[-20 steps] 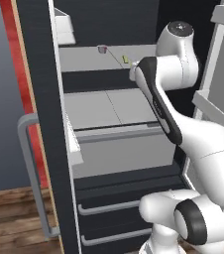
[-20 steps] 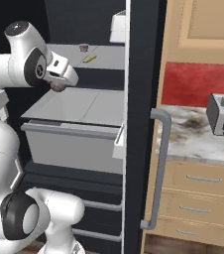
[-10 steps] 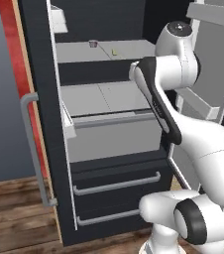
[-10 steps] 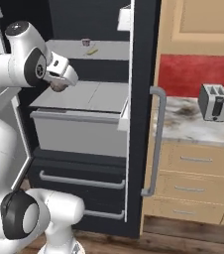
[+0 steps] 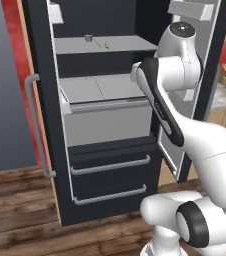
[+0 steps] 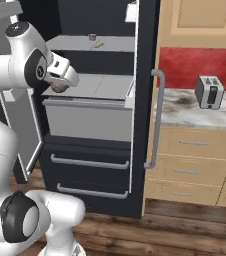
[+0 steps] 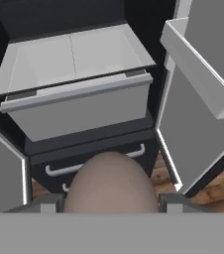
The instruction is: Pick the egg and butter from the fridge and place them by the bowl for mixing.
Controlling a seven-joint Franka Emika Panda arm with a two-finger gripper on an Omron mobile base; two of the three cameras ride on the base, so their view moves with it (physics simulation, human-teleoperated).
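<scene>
Between tool (image 7: pixel 109 204) tips, mottled roundish egg (image 7: pixel 110 183)

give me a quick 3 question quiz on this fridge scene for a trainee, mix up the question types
1. True or false: the gripper is holding the egg.
2. Multiple choice: where is the butter? A) on the upper fridge shelf, beside a small grey cup B) in the open drawer C) on the counter by the toaster
3. Fill in the blank: the toaster stands on the ____ to the right of the fridge.

Key: 1 true, the egg sits between the two fingertips in the hand view. 2 A. 3 counter.
</scene>
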